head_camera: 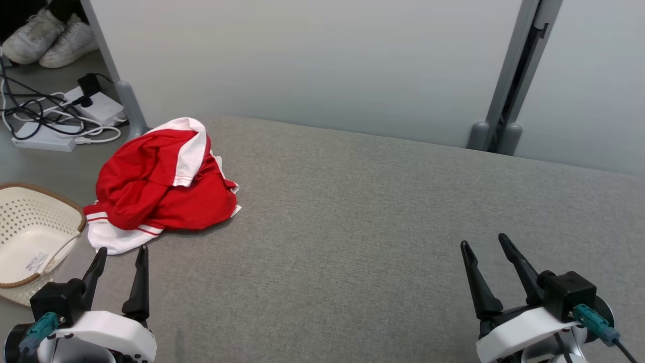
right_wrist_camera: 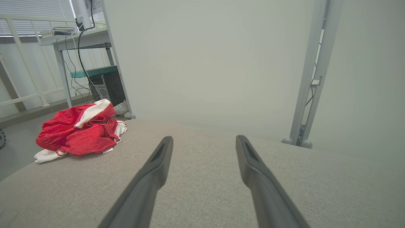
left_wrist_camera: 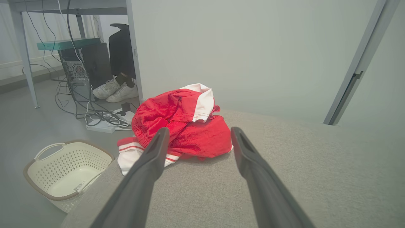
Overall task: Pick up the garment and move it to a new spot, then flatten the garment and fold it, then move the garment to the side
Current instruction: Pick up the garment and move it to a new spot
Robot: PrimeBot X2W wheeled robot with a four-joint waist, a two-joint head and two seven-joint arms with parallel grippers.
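A crumpled red and white garment (head_camera: 161, 184) lies bunched at the far left corner of the grey padded table (head_camera: 383, 212), one white hem hanging over the left edge. My left gripper (head_camera: 121, 252) stands open just in front of it, nothing between its fingers. The left wrist view looks straight at the garment (left_wrist_camera: 183, 126) between the spread fingers (left_wrist_camera: 152, 158). My right gripper (head_camera: 484, 242) stands open at the near right, far from the cloth. In the right wrist view the garment (right_wrist_camera: 79, 131) lies far off to the left.
A cream perforated basket (head_camera: 30, 237) sits on the floor left of the table. Cables and power strips (head_camera: 60, 116) lie on the floor beyond it, with a person's white shoes (head_camera: 48, 38) behind. A pale partition wall (head_camera: 322, 65) with grey posts (head_camera: 509, 75) runs along the table's far edge.
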